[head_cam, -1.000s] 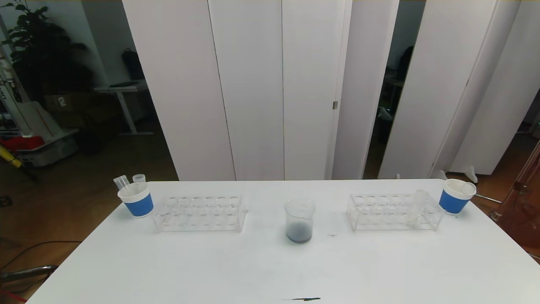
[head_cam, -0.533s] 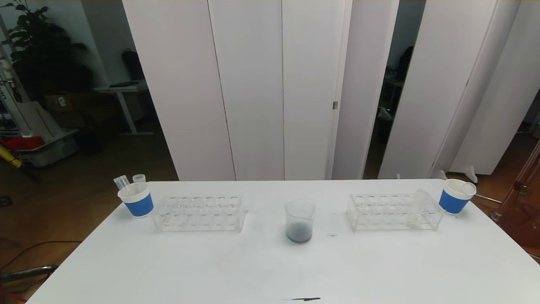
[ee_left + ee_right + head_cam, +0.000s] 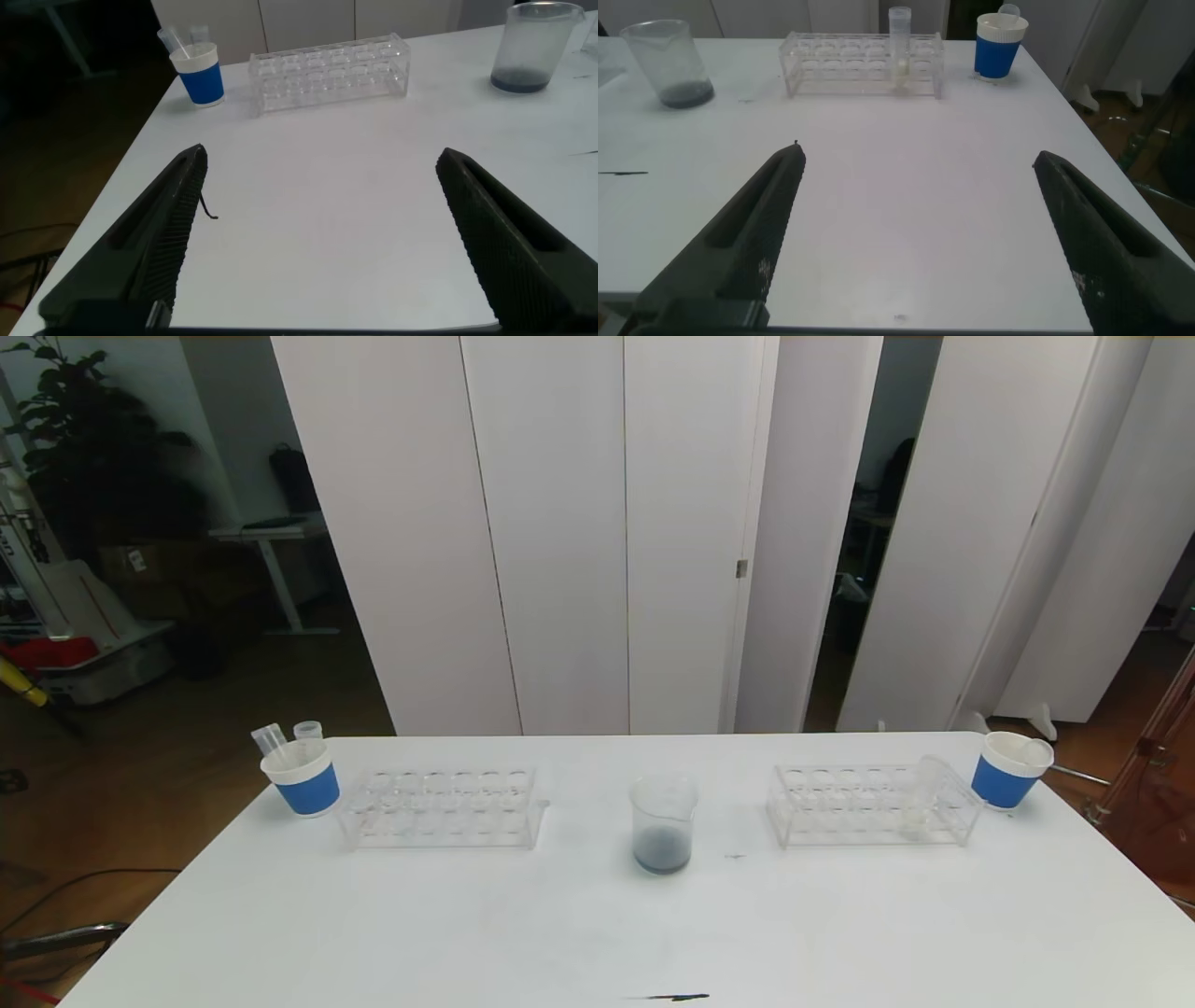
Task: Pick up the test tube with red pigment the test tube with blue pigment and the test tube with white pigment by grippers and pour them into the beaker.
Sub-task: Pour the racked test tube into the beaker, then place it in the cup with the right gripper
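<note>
Both grippers wide apart, empty, over near table edge.
Left gripper (image 3: 318,243) and right gripper (image 3: 915,243) hang short of the beaker (image 3: 663,824), which holds dark liquid. Test tube with white pigment (image 3: 899,47) upright in rack (image 3: 873,805) right of beaker.

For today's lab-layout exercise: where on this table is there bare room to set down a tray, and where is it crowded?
Free: the wide near half of the table, in front of the beaker and both racks, apart from a small dark mark at the near edge. Crowded: the far row, left cup, left rack, right rack, right cup.
</note>
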